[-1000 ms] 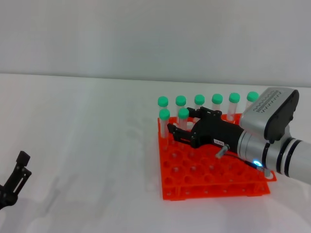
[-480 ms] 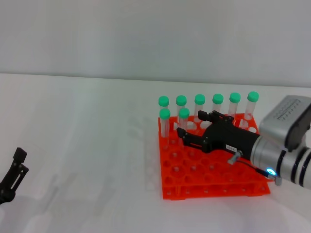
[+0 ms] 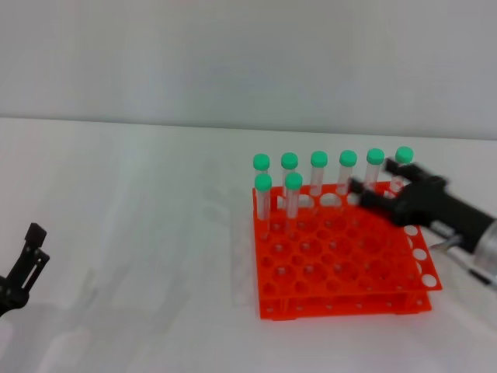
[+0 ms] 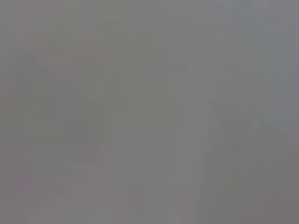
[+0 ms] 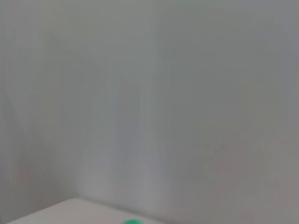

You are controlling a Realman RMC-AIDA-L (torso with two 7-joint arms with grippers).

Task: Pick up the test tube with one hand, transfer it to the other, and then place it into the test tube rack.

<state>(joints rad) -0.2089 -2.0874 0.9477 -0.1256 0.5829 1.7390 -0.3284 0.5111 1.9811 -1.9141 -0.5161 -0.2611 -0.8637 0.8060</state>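
Note:
The orange-red test tube rack (image 3: 342,264) sits on the white table, right of centre. The test tube (image 3: 293,198), clear with a green cap, stands upright in the rack's second row beside a like tube (image 3: 263,202). Several more capped tubes (image 3: 347,167) line the back row. My right gripper (image 3: 370,177) hovers open and holding nothing over the rack's far right corner, apart from the test tube. My left gripper (image 3: 25,263) hovers open at the table's left front edge. In the right wrist view only a green cap's edge (image 5: 133,221) shows.
White table (image 3: 140,233) spreads to the left of the rack, and a pale wall (image 3: 233,62) stands behind it. The left wrist view shows only blank grey.
My right gripper drew back to the right, away from the second-row tube it was around, leaving that tube standing in the rack. The left gripper barely shifted.

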